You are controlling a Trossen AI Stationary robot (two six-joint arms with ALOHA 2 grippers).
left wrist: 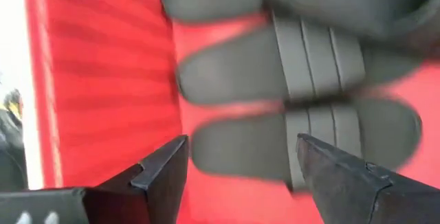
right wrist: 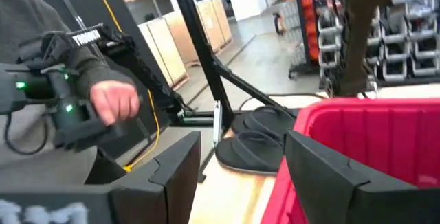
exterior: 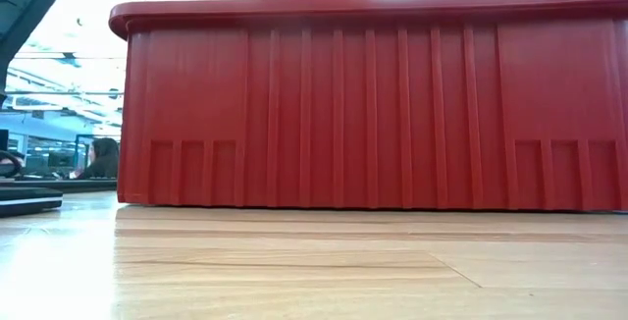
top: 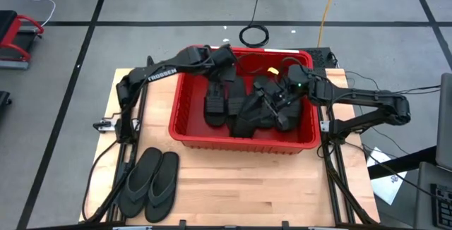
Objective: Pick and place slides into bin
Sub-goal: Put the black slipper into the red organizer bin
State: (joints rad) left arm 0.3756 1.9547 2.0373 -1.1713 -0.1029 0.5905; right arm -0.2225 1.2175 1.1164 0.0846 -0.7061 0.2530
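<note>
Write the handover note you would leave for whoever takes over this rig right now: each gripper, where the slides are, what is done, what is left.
Left gripper: open, empty, inside the bin above two strapped slides.
Right gripper: open, empty, at the bin's right end.
Done: several strapped slides piled in the bin; exact count unclear.
Left: two flip-flops lying side by side on the table in front of the bin's left corner, untouched. Pick and drop them in.

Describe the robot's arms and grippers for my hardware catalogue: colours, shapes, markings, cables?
Both arms are dark, slim and jointed. The left arm carries white TROSSEN lettering; black cables trail beside it. The right arm shows a small green light near its wrist. The left gripper and right gripper each have two dark, flat, angular fingers.
</note>
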